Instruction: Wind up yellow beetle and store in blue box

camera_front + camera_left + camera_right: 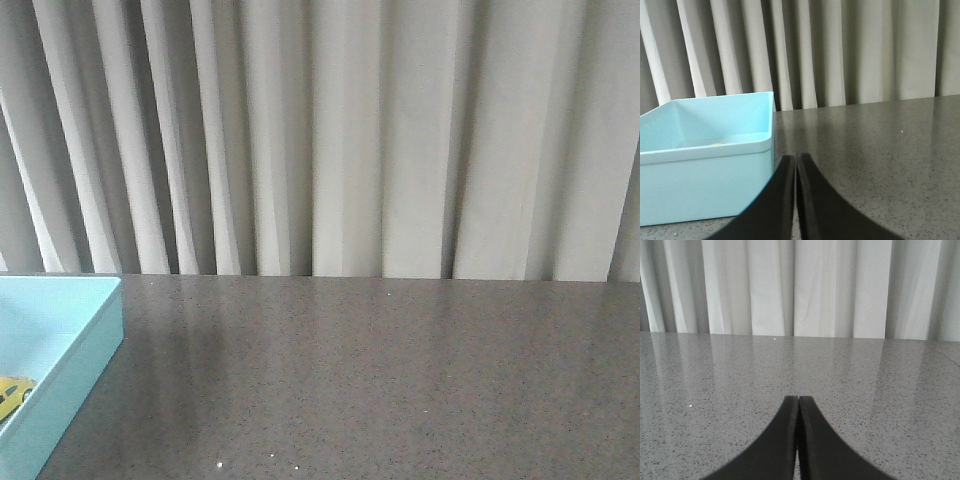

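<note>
The blue box (95, 340) stands at the table's left edge in the front view, cut off by the frame. The yellow beetle (12, 393) lies inside it, only a small yellow part showing at the frame's left edge. In the left wrist view the blue box (710, 185) stands just beside my left gripper (795, 158), which is shut and empty over the table; a faint yellow spot (718, 144) shows over the box's near wall. My right gripper (799, 399) is shut and empty, low over bare table. Neither gripper shows in the front view.
The grey speckled table (380, 380) runs back to a pale pleated curtain (340, 140) close behind its far edge.
</note>
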Motion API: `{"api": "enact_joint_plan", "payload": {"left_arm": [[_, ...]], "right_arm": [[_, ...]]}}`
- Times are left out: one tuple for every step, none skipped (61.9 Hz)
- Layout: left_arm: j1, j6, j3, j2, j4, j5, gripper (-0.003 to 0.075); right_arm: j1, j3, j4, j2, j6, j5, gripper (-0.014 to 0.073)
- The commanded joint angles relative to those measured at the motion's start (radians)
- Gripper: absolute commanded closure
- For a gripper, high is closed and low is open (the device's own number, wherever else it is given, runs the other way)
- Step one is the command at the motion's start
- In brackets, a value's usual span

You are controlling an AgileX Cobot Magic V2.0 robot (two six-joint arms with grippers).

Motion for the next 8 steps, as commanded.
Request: {"api": "enact_joint_plan", "payload": {"left_arm": [[-0.002,-0.01,-0.009,-0.016,-0.002,-0.078,0.0726],[-0.002,-0.01,-0.009,-0.016,-0.002,-0.078,0.0726],[-0.002,-0.01,-0.009,-0.016,-0.002,-0.078,0.0726],[-0.002,-0.01,-0.009,-0.016,-0.002,-0.078,0.0726],[-0.002,-0.01,-0.009,-0.016,-0.002,-0.078,0.0726],[-0.002,-0.01,-0.009,-0.016,-0.002,-0.078,0.0726],[-0.002,-0.01,-0.009,-0.016,-0.002,-0.078,0.0726],[-0.002,-0.01,-0.009,-0.016,-0.002,-0.078,0.0726]], "right_arm": [[-0.008,0.003,-0.002,-0.006,-0.009,-0.071,0.0599],[-0.008,0.003,-0.002,-0.006,-0.009,-0.071,0.0599],[-0.008,0.003,-0.002,-0.006,-0.009,-0.071,0.0599],[-0.008,0.003,-0.002,-0.006,-0.009,-0.071,0.0599],[-0.008,0.003,-0.002,-0.006,-0.009,-0.071,0.0599],[-0.008,0.003,-0.002,-0.006,-0.009,-0.071,0.0599],[-0.008,0.003,-0.002,-0.006,-0.009,-0.071,0.0599],[-0.008,0.003,-0.002,-0.006,-0.009,-0.071,0.0599]]}}
